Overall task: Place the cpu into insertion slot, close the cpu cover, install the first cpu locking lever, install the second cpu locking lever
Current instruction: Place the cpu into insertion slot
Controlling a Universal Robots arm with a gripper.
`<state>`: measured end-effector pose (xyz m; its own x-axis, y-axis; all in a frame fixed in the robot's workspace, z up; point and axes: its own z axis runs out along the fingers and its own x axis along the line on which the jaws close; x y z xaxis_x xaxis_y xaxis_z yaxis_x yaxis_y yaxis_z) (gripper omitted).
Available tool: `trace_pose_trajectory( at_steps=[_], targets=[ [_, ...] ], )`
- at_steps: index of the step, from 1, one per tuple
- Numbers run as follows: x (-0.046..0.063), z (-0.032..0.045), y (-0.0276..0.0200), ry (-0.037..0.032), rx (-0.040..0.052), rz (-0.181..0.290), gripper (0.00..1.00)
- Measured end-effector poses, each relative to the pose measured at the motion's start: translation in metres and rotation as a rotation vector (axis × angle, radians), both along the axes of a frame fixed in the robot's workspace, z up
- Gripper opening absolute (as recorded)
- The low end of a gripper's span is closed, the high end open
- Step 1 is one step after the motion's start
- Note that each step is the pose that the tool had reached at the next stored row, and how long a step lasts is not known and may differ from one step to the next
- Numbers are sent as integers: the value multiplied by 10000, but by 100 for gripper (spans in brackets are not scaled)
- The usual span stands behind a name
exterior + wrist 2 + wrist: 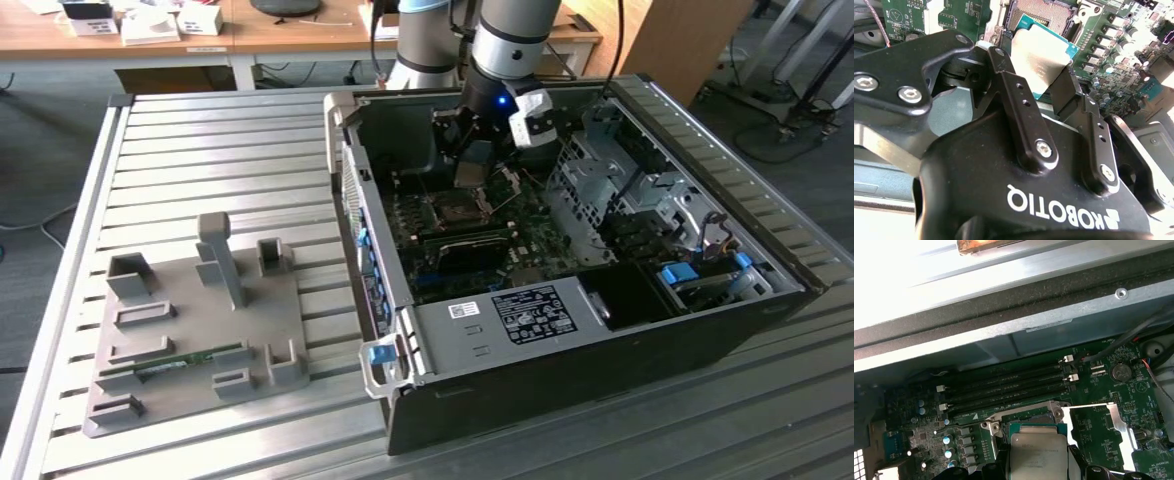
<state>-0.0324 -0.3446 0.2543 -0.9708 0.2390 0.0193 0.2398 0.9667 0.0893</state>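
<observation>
Cpu (1041, 52) sits clamped by two opposite edges between the fingers of the claw (1035, 67), pale metal face towards the wrist. In the exterior view the claw (469, 160) hangs inside the open computer case (534, 395), which lies on the slatted worktop (214, 150). The chip is held off the green board (1134, 390), over the far edge of the insertion slot (1041, 12) and not yet seated. In the first wrist view the cpu cover (1119, 427) is swung open to one side of the slot, its silvery frame beside the chip (1038, 455), with the memory slots (1004, 385) just beyond.

Placing it well probably depends on keeping the chip flat and square to the slot's edges. Any tilt or sideways slide risks the contacts, so it should settle under its own weight, clear of the open cover.
</observation>
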Motion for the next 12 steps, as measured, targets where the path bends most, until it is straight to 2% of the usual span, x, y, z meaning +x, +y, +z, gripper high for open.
trace_pose_trajectory(
  at_steps=[12],
  targets=[
    [0,0,0,0,1,-28,54]
  ],
)
